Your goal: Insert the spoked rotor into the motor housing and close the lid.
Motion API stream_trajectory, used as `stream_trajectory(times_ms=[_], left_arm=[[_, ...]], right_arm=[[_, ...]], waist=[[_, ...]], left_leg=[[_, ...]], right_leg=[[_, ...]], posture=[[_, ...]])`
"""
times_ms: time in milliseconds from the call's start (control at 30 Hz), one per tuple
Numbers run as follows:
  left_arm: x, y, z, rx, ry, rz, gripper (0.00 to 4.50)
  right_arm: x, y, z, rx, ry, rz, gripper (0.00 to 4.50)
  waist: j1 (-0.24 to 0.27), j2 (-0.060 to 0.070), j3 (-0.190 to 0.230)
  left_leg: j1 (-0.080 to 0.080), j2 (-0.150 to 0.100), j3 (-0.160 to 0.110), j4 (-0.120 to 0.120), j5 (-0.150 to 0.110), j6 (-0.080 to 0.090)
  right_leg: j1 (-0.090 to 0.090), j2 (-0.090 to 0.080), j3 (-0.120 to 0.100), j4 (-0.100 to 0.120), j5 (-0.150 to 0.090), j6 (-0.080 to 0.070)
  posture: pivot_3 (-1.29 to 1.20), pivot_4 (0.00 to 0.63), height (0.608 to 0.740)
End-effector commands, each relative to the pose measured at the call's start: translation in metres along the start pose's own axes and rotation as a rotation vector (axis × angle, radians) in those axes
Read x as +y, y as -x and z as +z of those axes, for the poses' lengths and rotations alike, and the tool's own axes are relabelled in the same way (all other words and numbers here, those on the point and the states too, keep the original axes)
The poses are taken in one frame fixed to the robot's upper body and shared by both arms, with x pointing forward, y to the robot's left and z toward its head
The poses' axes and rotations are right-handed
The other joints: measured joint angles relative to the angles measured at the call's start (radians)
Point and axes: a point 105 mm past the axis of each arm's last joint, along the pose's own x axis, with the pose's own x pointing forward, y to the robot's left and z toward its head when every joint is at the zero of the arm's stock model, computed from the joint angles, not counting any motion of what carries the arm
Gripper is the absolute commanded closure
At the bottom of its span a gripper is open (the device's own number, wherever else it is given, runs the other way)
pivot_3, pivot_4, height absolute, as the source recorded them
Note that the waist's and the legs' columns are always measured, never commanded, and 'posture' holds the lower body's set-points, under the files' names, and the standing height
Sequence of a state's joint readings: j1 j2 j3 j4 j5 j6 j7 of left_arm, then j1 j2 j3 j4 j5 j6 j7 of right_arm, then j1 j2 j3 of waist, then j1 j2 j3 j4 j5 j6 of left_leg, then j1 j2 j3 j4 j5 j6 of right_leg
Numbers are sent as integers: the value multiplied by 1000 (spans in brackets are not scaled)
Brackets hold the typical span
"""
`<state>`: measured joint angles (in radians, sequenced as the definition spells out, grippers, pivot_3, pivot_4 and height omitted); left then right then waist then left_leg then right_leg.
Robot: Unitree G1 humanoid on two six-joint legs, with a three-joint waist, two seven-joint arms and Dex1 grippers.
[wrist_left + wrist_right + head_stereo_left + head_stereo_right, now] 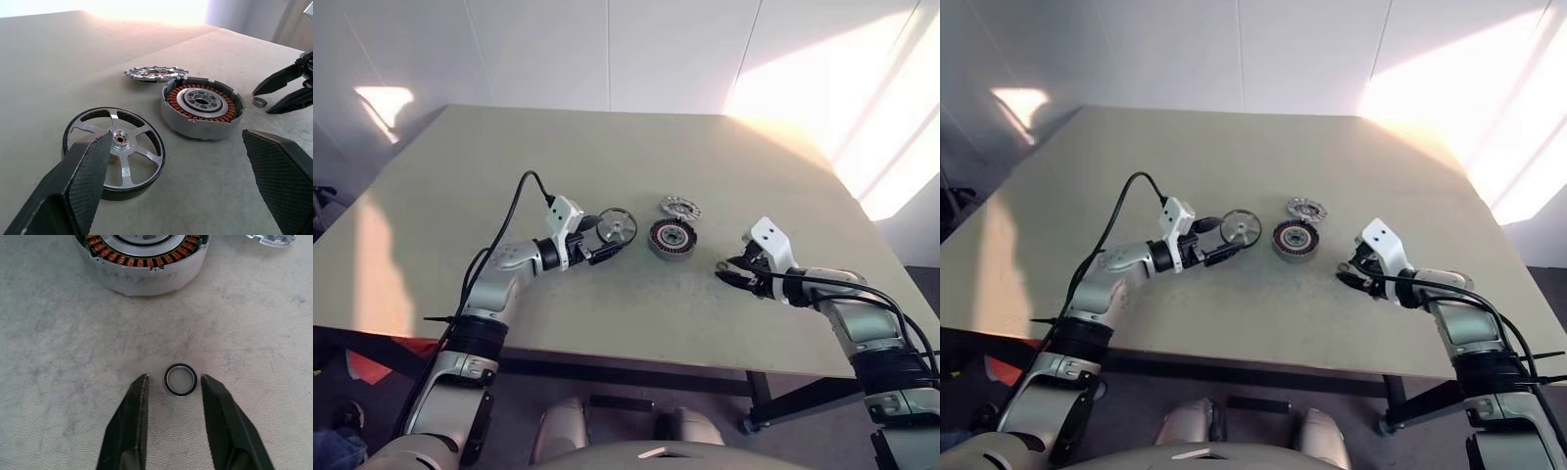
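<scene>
The spoked rotor [115,147], a shiny silver wheel with a dark rim, lies flat on the table. My left gripper [602,240] stands wide open just short of it, and one finger [78,191] overlaps its near edge. The motor housing [672,238], with copper windings and a pale centre, sits just to the right of the rotor. The lid [680,208], a grey slotted disc, lies behind the housing. My right gripper [173,380] is low over the table to the right of the housing. Its fingers sit narrowly apart on either side of a small dark ring [180,380] that lies flat.
The pale table [558,323] has bare surface all around the parts. Its front edge runs close under both arms. A black cable loops from the left wrist over the table.
</scene>
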<state>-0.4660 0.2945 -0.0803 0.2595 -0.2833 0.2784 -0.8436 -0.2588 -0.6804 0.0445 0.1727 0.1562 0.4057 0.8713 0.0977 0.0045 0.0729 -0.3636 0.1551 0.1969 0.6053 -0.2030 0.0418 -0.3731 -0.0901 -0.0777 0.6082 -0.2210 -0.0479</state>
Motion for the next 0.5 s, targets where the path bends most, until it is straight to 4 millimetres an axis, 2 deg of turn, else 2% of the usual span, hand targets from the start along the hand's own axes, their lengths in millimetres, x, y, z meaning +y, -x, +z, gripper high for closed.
stream_trajectory(times_ms=[33,167,233,367,500], left_arm=[[1,0,13,-33,-51,4,0],[1,0,12,-33,-54,9,0],[2,0,12,-34,-54,11,0],[1,-1,11,-32,-53,10,0],[2,-2,11,-30,-55,10,0]], right_arm=[[-9,2,1,13,10,-42,3315],[-11,1,13,-25,30,-51,3315],[-13,2,29,-71,61,-63,3315],[-9,2,74,-192,113,-45,3315],[2,-6,101,-249,156,0,3315]], waist=[[-1,0,0],[-1,0,0],[-1,0,0],[-5,1,0],[-1,1,0]], left_leg=[[1,0,0,0,0,0],[2,0,0,0,0,0],[2,0,0,0,0,0],[1,0,0,-2,0,0],[-3,0,0,-6,0,0]], right_leg=[[2,0,0,-1,0,0],[3,0,0,-2,0,0],[3,0,0,-2,0,1],[0,0,0,0,2,-2],[-6,0,-1,0,4,-6]], posture=[[0,0,740],[0,0,740],[0,0,740],[0,0,740],[0,0,740]])
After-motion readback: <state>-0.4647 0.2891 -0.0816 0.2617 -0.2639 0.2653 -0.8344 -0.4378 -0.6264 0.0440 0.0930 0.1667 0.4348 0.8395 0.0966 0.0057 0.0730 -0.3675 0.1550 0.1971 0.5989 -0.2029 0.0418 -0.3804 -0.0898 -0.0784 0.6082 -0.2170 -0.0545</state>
